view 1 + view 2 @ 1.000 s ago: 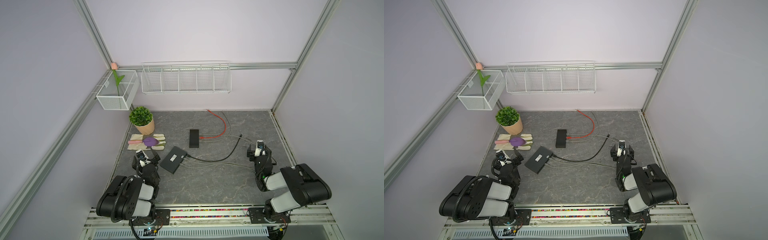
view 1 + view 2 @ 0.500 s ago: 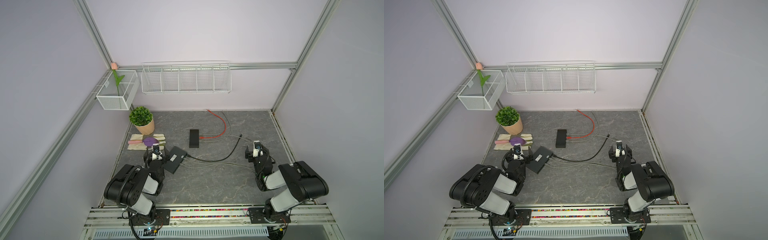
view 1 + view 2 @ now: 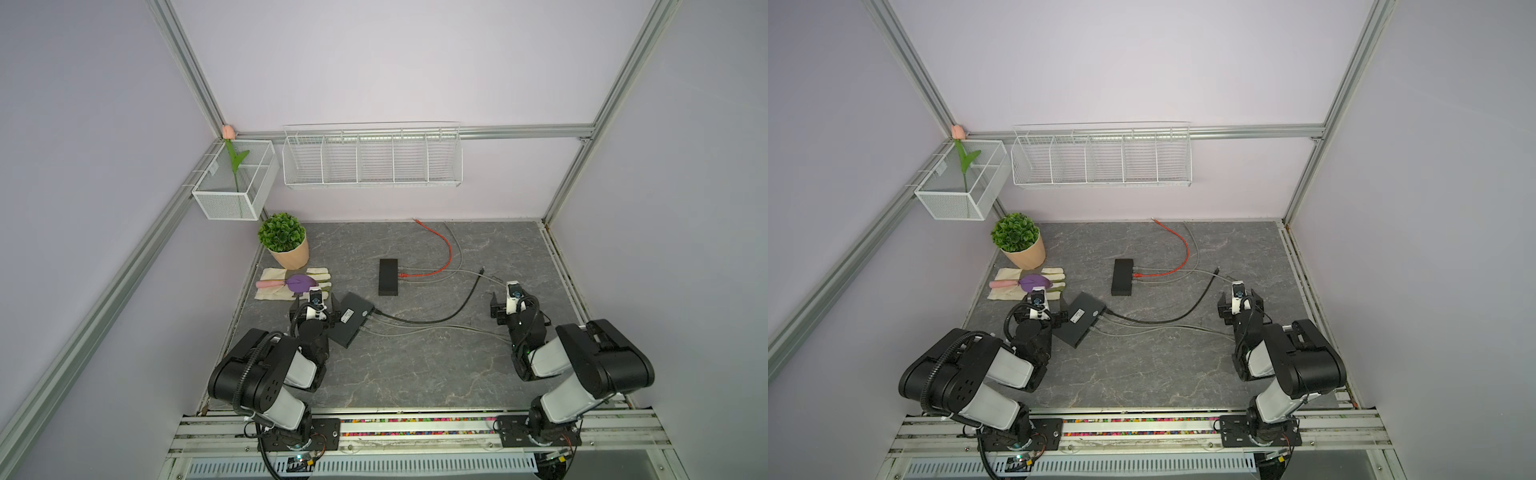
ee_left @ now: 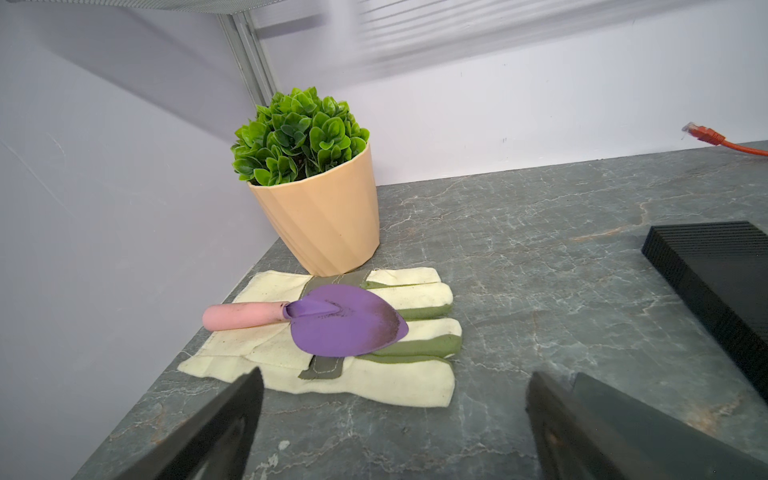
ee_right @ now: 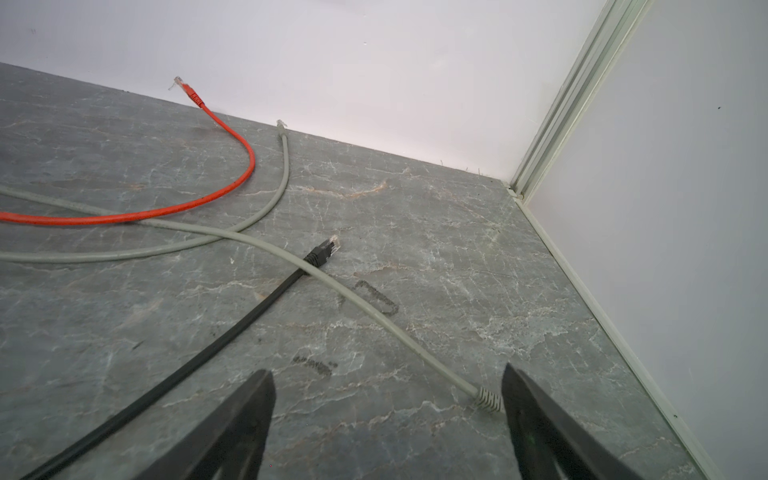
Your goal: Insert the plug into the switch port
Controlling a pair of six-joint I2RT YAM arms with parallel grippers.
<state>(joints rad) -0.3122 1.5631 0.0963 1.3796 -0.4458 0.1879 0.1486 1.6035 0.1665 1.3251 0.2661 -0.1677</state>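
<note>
A dark flat switch (image 3: 351,319) (image 3: 1081,319) lies left of the middle, with black and grey cables in its ports. My left gripper (image 3: 313,307) (image 3: 1040,313) (image 4: 395,382) stands open just left of it, one finger beside its edge (image 4: 623,419). The black cable's free plug (image 3: 482,270) (image 5: 324,251) lies on the stone top. A grey cable's plug (image 5: 488,400) rests just inside one finger of my open right gripper (image 3: 513,305) (image 3: 1241,305) (image 5: 387,374). Neither gripper holds anything.
A smaller black box (image 3: 388,276) (image 4: 715,274) mid-table holds a red cable (image 3: 444,253) and two grey ones. The red free plug (image 5: 187,88) and another grey plug (image 5: 281,124) lie by the back wall. A potted plant (image 3: 284,241), gloves (image 4: 374,374) and a trowel (image 4: 332,320) sit at the left.
My left arm has swung right and forward, bringing its gripper up beside the dark switch. The right gripper has barely shifted. Both stay open.
</note>
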